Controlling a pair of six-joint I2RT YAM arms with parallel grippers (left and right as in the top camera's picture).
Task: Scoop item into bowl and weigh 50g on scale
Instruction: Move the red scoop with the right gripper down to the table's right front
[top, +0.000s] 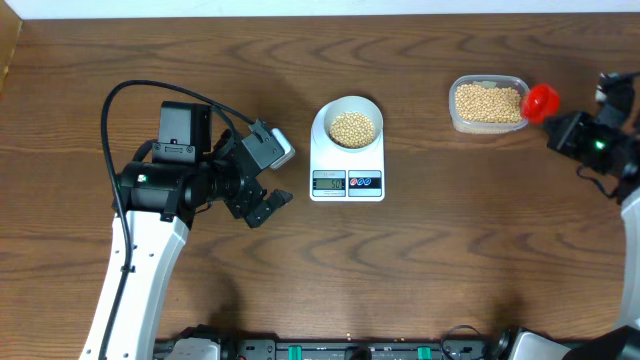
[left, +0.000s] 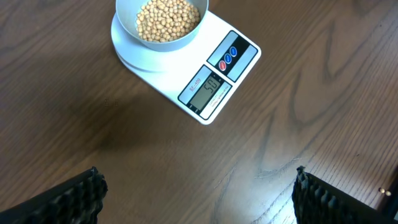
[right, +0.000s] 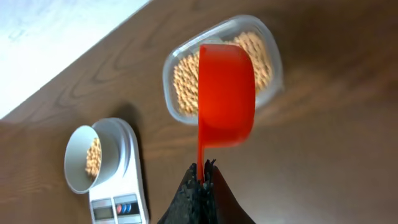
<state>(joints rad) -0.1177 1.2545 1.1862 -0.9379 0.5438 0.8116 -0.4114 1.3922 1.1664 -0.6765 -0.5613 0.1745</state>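
My left jaws gape empty, left of the scale (top: 347, 182) bearing the bowl (top: 331, 113) of beans (top: 352, 128); my right jaws clamp the red scoop (right: 225, 93) at the tub's (top: 487, 129) edge.

Small round tan-yellow beans (left: 166, 18) are being held in the pale bowl (left: 126, 22), which is being filled partway. The bowl is being carried upright on the white scale (left: 186, 68), and digits are being shown on its grey display.
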